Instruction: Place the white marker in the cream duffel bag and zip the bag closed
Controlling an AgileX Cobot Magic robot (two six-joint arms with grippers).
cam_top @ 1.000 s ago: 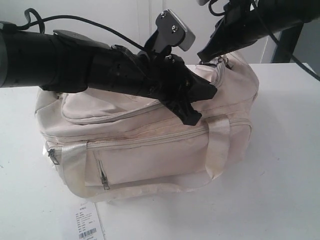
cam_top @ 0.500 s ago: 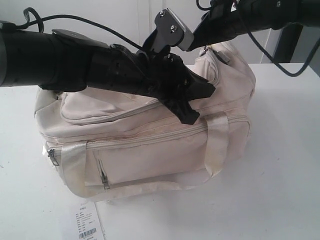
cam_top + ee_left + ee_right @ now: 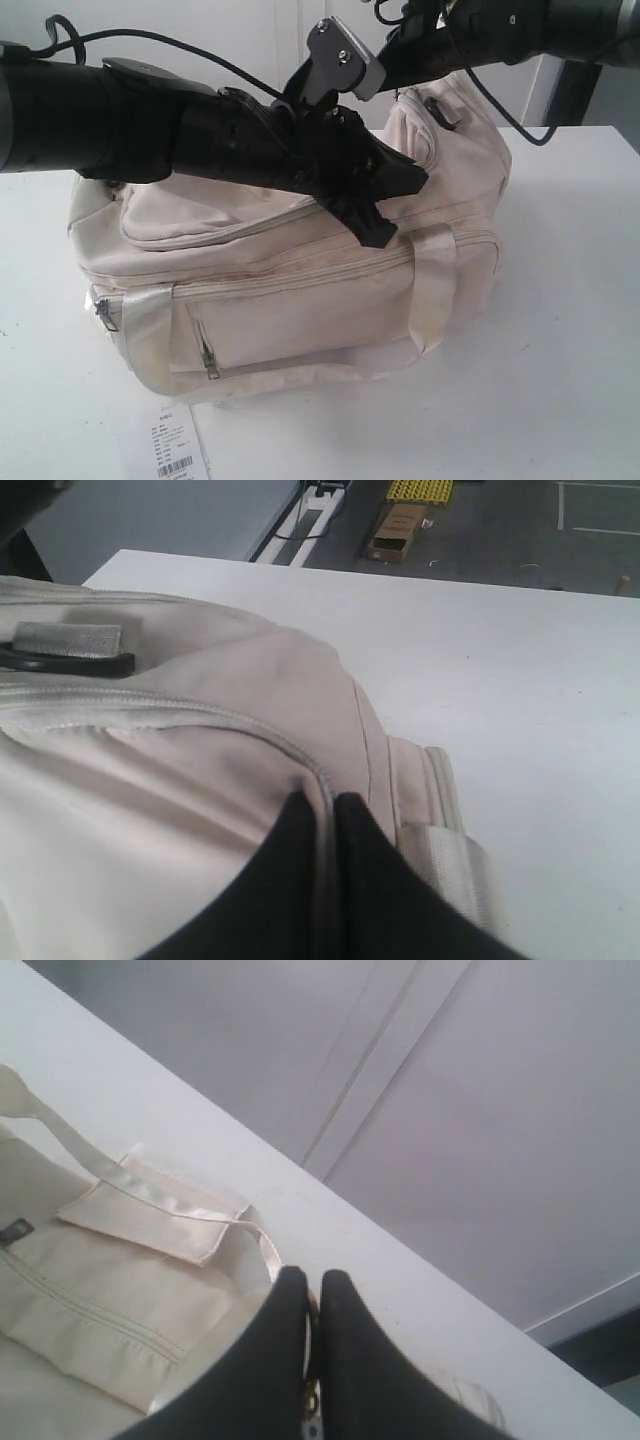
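- Paper tag (image 3: pixel 175 450) lies at the front-left of the desk (image 3: pixel 560 350), just off the bag's corner. It's not the marker, so ignore it.
- The bag (image 3: pixel 300 300) sits mid-desk with its long axis running left to right in the exterior view. The front pockets face the camera.
- No marker shows in any view, neither on the desk nor in a claw. My guess is it's inside the bag, but I can't confirm that.
- The left claw (image 3: pixel 322 800) reaches in from the left over the top of the bag. Its fingers are pinched together on the zip seam near the front handle, so it's gripping fabric. It looks like the anchor.
- The top zip reads as closed where the left wrist view shows it. I can't tell about the whole run.
- The right claw (image 3: pixel 313 1278) is up at the bag's right end, fingers all but closed. A small metal zip pull (image 3: pixel 312 1405) seems to be caught between them. That end of the bag stands raised toward the claw.
- What the next move hinges on, I'd say: the pull sits in the right claw, and the zip track runs from there along the bag's length toward the left claw. The right arm does the pulling and the left one holds the seam taut.
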